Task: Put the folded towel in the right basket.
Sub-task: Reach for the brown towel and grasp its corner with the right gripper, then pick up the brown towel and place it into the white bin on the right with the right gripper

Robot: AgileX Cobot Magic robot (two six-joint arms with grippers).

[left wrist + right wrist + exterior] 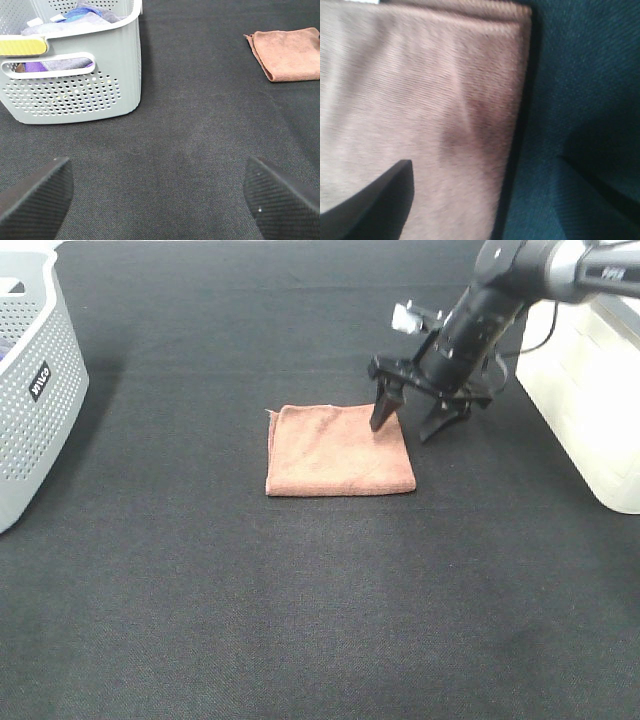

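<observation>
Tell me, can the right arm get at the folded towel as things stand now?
Probably yes. The right pincer is open and stands astride the folded towel at its edge, one side over the cloth, the other over the black mat. Nothing lies between them.

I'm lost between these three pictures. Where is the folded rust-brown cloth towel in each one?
Exterior high: folded rust-brown cloth towel at centre, right tool at its far right corner.
Left wrist: far off, apart from the grey perforated plastic basket.
Right wrist: close-up, filling most of it.
Shared: black fabric tabletop.
</observation>
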